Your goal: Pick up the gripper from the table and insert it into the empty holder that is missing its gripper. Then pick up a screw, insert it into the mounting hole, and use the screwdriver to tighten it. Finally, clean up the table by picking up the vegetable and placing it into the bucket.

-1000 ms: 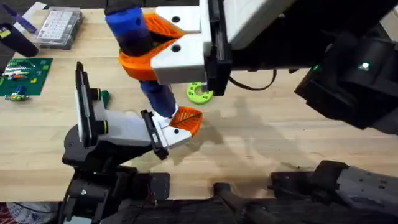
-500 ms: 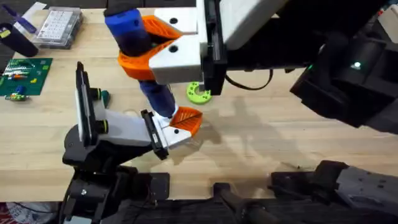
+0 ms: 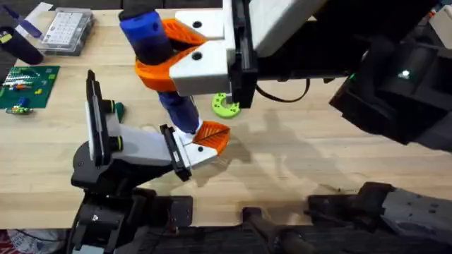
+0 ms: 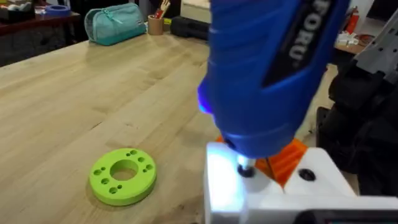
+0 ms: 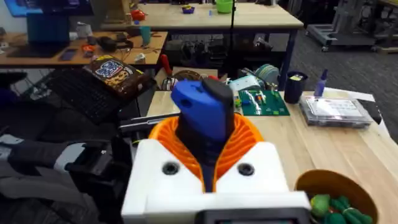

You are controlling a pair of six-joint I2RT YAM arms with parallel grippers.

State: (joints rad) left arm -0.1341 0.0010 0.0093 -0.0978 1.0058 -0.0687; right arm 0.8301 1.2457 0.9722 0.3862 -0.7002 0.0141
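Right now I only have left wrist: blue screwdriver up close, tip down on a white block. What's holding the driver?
Observer: The right gripper. Overhead shows its orange fingers shut around the body of the blue screwdriver.
Operator: And the white block, what's it sitting on?
Observer: That's the gripper, seated against the black plate at the end of the holder.
Operator: Bucket anywhere?
Observer: The yellow bucket is at the edge of the right wrist view, with green pieces inside it.
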